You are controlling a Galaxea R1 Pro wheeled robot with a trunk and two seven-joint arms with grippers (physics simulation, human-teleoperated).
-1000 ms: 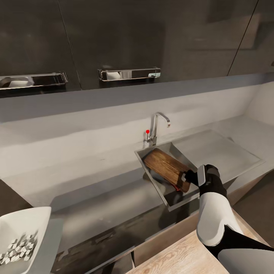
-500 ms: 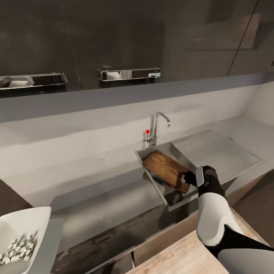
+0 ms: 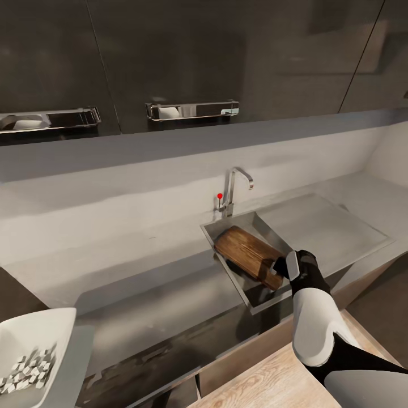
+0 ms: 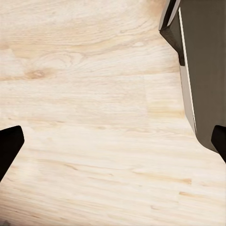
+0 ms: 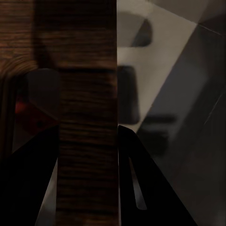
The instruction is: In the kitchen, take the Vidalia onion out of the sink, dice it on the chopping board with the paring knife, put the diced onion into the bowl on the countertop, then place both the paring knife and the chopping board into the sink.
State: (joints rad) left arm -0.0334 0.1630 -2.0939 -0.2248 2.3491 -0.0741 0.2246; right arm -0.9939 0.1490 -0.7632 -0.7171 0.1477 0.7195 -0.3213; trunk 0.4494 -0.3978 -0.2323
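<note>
Right pincer clamped on chopping board, tilted in sink; left pincer apart.

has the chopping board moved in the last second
Yes. The chopping board, held by the right gripper, has sunk lower into the sink: its near end has dropped toward the basin's front rim and now hides the red knife handle seen under it earlier.

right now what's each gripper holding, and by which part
The right gripper grips the chopping board at its near end, by the handle slot, over the sink. The left gripper is open, holding nothing.
</note>
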